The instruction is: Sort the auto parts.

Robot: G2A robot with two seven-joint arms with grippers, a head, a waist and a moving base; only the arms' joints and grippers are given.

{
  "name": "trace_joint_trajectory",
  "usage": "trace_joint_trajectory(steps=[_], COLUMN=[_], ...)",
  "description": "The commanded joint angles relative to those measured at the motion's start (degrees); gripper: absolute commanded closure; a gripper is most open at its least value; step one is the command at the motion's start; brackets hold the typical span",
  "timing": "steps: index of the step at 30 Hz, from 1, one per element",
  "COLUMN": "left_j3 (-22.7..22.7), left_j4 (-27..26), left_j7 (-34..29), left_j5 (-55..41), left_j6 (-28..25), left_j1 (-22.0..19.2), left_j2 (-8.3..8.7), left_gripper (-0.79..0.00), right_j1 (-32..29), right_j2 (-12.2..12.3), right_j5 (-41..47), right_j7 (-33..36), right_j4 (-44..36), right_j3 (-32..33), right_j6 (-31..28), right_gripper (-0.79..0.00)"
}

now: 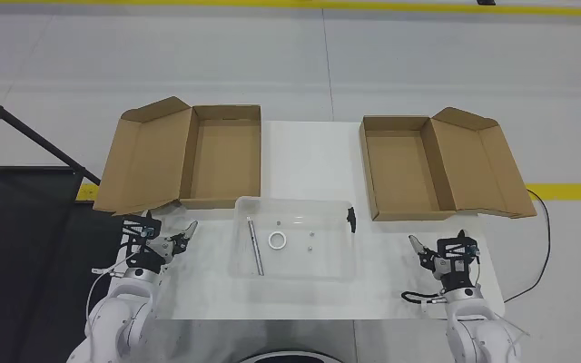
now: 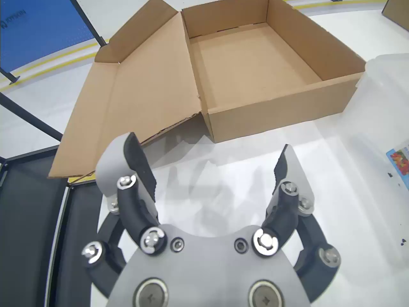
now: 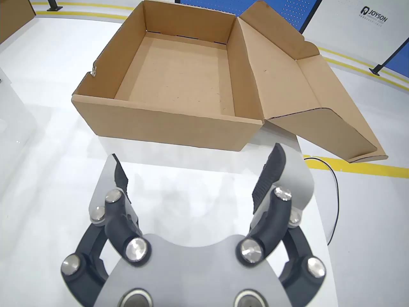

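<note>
A clear plastic tray [image 1: 340,207] sits mid-table holding a metal rod [image 1: 254,247], a white ring [image 1: 277,240], a black clip [image 1: 350,218] and a few tiny bits. Two open cardboard boxes stand behind it: the left box [image 1: 221,154] [image 2: 255,62] and the right box [image 1: 399,168] [image 3: 179,78], both bare inside. My left gripper [image 1: 171,234] [image 2: 207,158] stands open over the white table near its front left corner, nothing between its fingers. My right gripper [image 1: 438,245] [image 3: 195,164] stands open near the front right, likewise holding nothing.
The white table [image 1: 300,299] has free surface in front of the tray. Each box's lid flap [image 1: 145,159] [image 1: 481,163] lies spread outward past the table's sides. A black cable [image 3: 334,193] hangs off the right edge. Black panel [image 1: 36,245] lies left of the table.
</note>
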Motion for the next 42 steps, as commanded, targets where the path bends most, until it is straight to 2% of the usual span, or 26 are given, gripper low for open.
trace_joint_trajectory(steps=[1, 15, 19, 23, 29, 36, 42], left_j3=[0.0, 0.1, 0.8, 1.1, 1.1, 1.1, 1.1], left_j4=[0.0, -0.3, -1.6, -2.4, -2.4, -2.4, -2.4], left_j7=[0.0, 0.0, 0.2, 1.3, 1.3, 1.3, 1.3], left_j5=[0.0, -0.4, 0.2, 0.4, 0.4, 0.4, 0.4], left_j6=[0.0, 0.3, 2.8, 5.6, 5.6, 5.6, 5.6], left_j1=[0.0, -0.1, 0.8, 2.1, 2.1, 2.1, 2.1], left_j2=[0.0, -0.14, -0.45, -0.79, -0.79, -0.79, -0.79], left_gripper=[-0.784, -0.785, -0.785, -0.785, -0.785, -0.785, -0.785], right_j1=[0.0, 0.2, 1.5, 4.0, 12.6, 21.8, 21.8], right_j2=[0.0, 0.0, 0.3, 0.8, 1.2, 0.8, 0.8], right_j5=[0.0, 0.6, 0.2, -1.2, -0.3, 2.4, 2.4], right_j7=[0.0, -0.9, 0.8, 4.6, 13.9, 18.8, 18.8], right_j4=[0.0, 0.4, -2.2, -5.8, -8.2, -9.9, -9.9], right_j3=[0.0, 0.4, 1.6, 1.8, -3.6, -12.1, -12.1], right_j6=[0.0, -1.3, -6.1, -13.7, -26.0, -32.5, -32.5], right_gripper=[-0.785, -0.785, -0.785, -0.785, -0.785, -0.785, -0.785])
